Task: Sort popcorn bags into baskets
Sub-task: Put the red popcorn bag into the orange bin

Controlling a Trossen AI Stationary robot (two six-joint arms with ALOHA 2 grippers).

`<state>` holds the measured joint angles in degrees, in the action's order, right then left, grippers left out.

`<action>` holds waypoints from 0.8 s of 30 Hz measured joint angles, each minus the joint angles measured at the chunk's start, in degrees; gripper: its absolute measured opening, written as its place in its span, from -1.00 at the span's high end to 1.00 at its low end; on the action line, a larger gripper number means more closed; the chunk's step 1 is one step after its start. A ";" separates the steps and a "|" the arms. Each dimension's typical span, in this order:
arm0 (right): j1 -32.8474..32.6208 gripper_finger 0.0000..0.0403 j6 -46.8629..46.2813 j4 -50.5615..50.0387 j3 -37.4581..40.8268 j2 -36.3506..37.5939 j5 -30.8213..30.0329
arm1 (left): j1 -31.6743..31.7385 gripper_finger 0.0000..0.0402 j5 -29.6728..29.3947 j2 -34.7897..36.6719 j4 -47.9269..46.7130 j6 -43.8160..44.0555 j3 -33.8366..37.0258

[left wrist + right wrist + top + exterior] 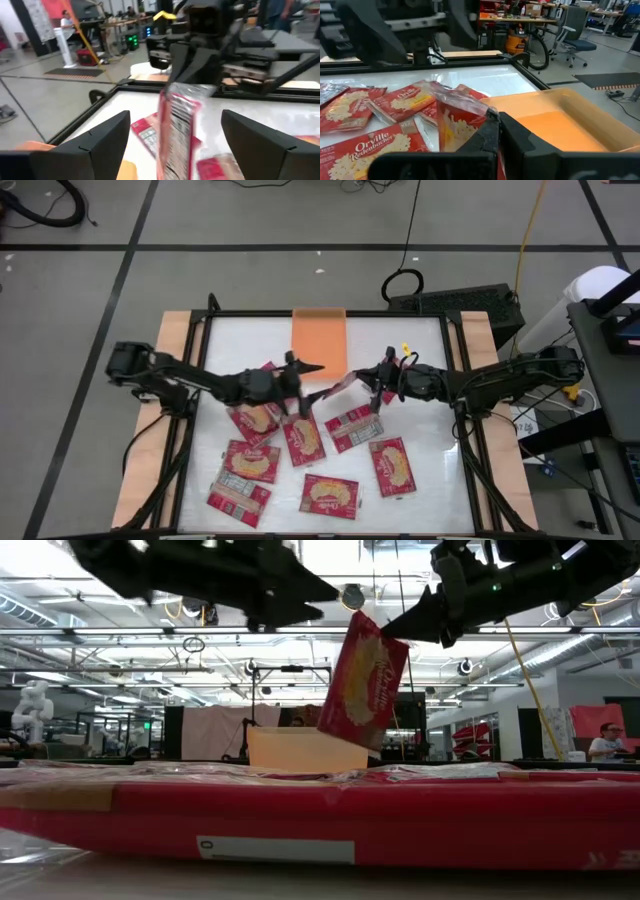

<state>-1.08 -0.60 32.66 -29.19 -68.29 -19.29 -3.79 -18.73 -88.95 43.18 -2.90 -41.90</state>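
Observation:
One red popcorn bag [362, 680] hangs in the air near the orange tray [318, 340], held by my right gripper [362, 377], which is shut on it. My left gripper [312, 368] is open and faces it from the table's left. In the left wrist view the bag [176, 130] stands edge-on between my open left fingers [100, 142], apart from both. Several other red bags [305, 438] lie flat on the white table nearer the near edge. The tray rests flat by the table's far edge. My right gripper pinches the bag's upper end [392, 638] between its two fingers [485, 135], coming from the table's right and slanting slightly down. The bag is lifted clear and hangs tilted below the fingers, its lower end [340, 735] in front of the tray.
Loose bags [390, 465] [330, 495] [250, 460] [240, 498] cover the table's near half. A black frame rail [455, 380] edges the table. In the low view one bag [300, 815] lies right before the camera. A person [605, 742] sits far off in the room.

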 joint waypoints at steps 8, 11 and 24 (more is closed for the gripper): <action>-0.13 1.00 -1.66 0.53 0.00 -0.02 0.04 | 2.36 -0.64 6.89 -9.07 -0.19 1.27 -6.65; -0.13 1.00 -1.50 0.65 0.00 -0.02 0.03 | 3.07 -0.45 9.31 -11.19 -0.17 2.65 -8.86; -0.11 0.94 -2.32 6.90 0.00 -0.03 -0.08 | 7.15 0.90 12.38 -7.07 -9.08 4.09 -11.20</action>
<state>-1.20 -2.91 39.55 -29.19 -68.32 -19.37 3.35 -6.35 -96.02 34.11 1.19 -53.10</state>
